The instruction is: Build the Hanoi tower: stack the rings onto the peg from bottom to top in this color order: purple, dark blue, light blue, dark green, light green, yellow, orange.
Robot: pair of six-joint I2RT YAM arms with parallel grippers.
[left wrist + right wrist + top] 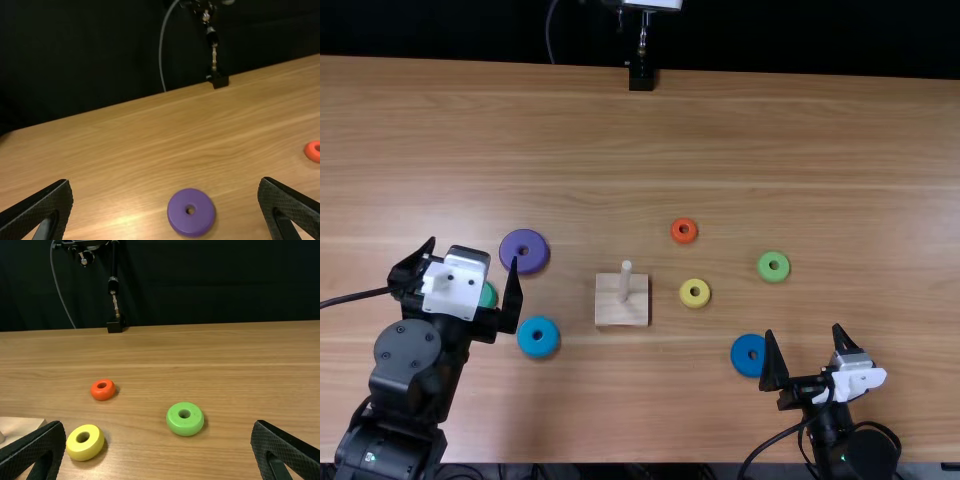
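Purple ring [524, 237] flat on table [820, 150]; left pincer [473, 251] spread wide.

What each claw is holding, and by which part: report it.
Nothing is held: the left claw and the right claw are both open, with nothing between their fingers.

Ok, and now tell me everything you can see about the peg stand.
The peg stand has a flat, square base that looks like pale, bare wood. One round peg, also pale and rounded at its tip, rises upright from it, with no ring on it. The base lies flat on the table, between the light blue ring and the yellow ring but apart from both. Nothing but the table touches it.
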